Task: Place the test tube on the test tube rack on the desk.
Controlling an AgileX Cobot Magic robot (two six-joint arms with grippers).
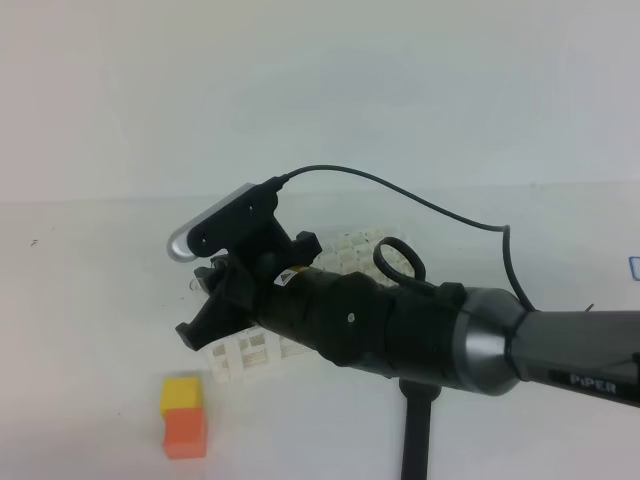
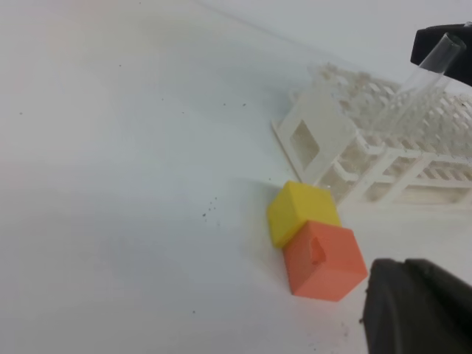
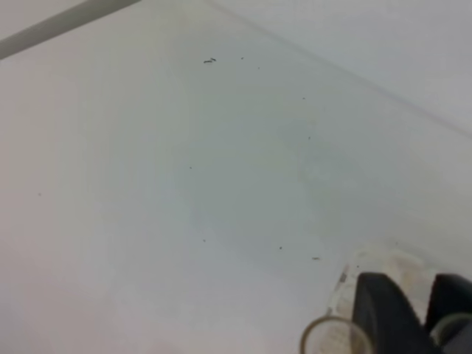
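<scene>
The white test tube rack (image 1: 245,350) stands on the white desk (image 1: 90,300), mostly hidden under my right arm in the high view. It shows better in the left wrist view (image 2: 354,158). My right gripper (image 1: 203,300) hangs over the rack's left end, shut on the clear test tube (image 2: 424,77). The tube is tilted, with its lower end down among the rack's top holes; I cannot tell whether it sits in a hole. Its open mouth (image 3: 332,341) shows beside a black finger (image 3: 383,313). Of the left gripper, only a black finger (image 2: 417,306) shows.
A small yellow-and-orange block (image 1: 183,415) lies on the desk just in front of the rack's left end; it also shows in the left wrist view (image 2: 316,237). A black cable (image 1: 430,205) loops above my right arm. Bare desk stretches to the left.
</scene>
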